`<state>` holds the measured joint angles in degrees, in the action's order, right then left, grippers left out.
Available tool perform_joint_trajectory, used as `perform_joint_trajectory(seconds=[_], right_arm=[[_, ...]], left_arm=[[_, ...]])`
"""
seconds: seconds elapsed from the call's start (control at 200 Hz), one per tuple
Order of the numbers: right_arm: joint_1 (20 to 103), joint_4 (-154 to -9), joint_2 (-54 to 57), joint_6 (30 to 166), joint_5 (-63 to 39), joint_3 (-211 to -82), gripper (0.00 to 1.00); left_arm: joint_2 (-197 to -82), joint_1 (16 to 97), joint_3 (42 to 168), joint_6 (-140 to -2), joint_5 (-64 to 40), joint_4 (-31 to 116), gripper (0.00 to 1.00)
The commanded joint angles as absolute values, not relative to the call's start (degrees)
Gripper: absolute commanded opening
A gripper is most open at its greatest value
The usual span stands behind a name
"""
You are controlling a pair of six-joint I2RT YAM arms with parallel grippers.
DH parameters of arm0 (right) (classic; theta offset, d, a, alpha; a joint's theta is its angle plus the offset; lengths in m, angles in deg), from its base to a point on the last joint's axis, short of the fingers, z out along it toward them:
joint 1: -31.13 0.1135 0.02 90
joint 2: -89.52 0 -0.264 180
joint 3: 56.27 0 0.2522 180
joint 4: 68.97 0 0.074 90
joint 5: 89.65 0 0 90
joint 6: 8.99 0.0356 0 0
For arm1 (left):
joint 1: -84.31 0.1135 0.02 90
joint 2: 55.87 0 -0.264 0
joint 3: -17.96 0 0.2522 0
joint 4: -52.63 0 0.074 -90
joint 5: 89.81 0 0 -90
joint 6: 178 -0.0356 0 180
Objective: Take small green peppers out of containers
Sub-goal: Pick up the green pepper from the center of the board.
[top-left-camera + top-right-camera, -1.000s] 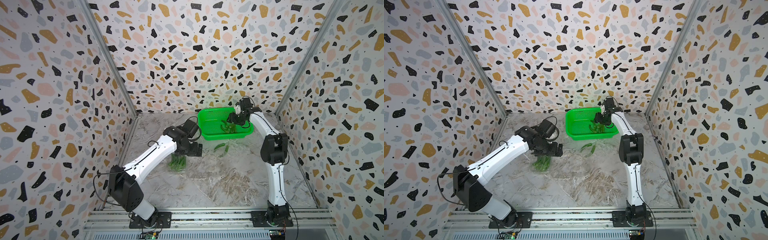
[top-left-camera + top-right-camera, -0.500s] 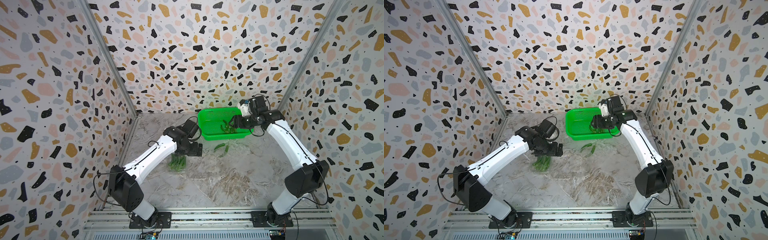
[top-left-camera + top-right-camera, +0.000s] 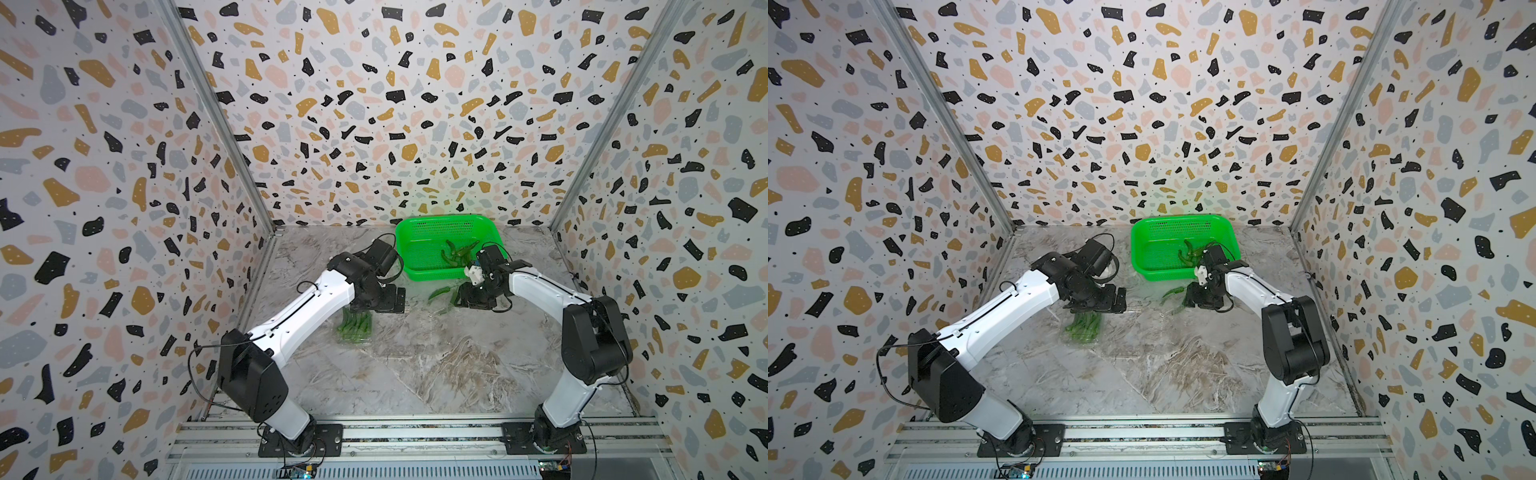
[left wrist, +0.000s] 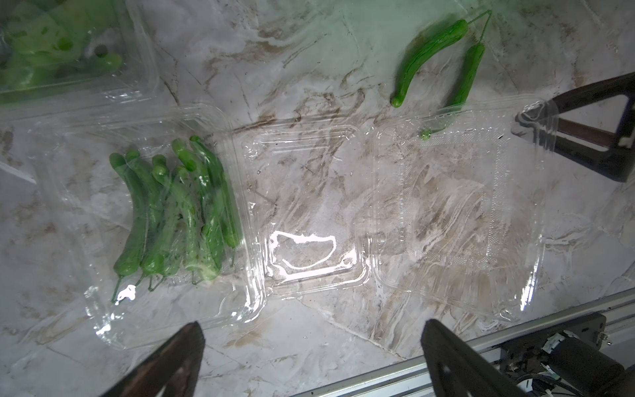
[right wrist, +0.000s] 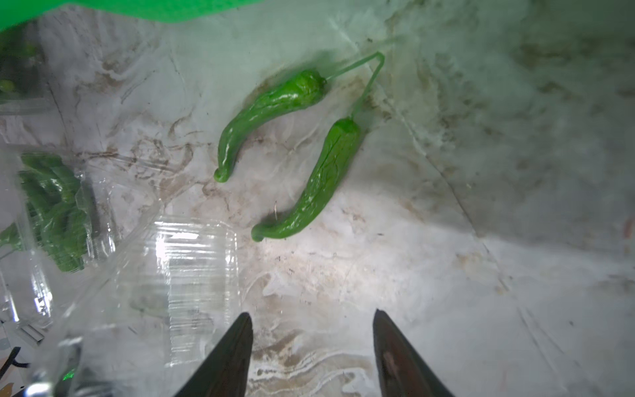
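We hold our right gripper [image 5: 312, 312], jaws apart and empty, over two loose peppers [image 5: 311, 185] beside the open container [image 4: 446, 213], probably to move them into the basket [image 3: 415, 232], while our left gripper [image 4: 312, 323] hangs open near a full closed container [image 4: 171, 206].

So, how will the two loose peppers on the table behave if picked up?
Their thin stems seem joined, so lifting one of the loose peppers probably drags its twin. The glossy skin may slip when pinched. Curved and lying flat, they should hardly roll.

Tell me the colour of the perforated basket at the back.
The basket is bright green; a top view shows it best.
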<state>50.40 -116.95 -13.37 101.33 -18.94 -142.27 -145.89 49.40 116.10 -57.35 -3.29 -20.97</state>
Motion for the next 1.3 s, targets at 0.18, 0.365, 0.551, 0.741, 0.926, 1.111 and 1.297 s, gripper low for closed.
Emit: perform_joint_trajectory(seconds=[0.18, 0.365, 0.551, 0.741, 0.926, 1.111, 1.297], right_arm=[[52.05, -115.27, -22.15, 98.92, -14.21, -149.65, 0.53], [54.09, -115.94, -25.99, 97.67, -8.66, -151.32, 0.42], [54.04, -116.04, -24.53, 97.76, -5.37, -148.28, 0.14], [49.74, -116.24, -16.16, 97.87, -7.20, -143.28, 0.05], [43.45, -117.89, -3.98, 98.06, -9.12, -141.46, 0.04], [41.98, -118.74, 1.87, 97.55, -11.31, -149.89, 0.04], [42.03, -114.85, -5.25, 97.98, -11.00, -163.08, 0.04]], left_arm=[[-145.28, 49.77, 115.76, -56.64, -3.25, -21.31, 1.00], [-144.64, 49.77, 115.76, -56.74, -2.71, -22.22, 1.00], [-144.64, 49.77, 115.89, -56.89, -2.71, -22.34, 1.00], [-145.41, 49.77, 116.16, -56.01, -4.12, -21.40, 0.99], [-146.04, 49.77, 117.26, -56.61, -3.79, -21.37, 1.00], [-147.48, 49.77, 119.07, -57.77, -4.19, -21.92, 0.99], [-149.33, 49.77, 122.11, -59.54, -4.41, -23.34, 1.00]])
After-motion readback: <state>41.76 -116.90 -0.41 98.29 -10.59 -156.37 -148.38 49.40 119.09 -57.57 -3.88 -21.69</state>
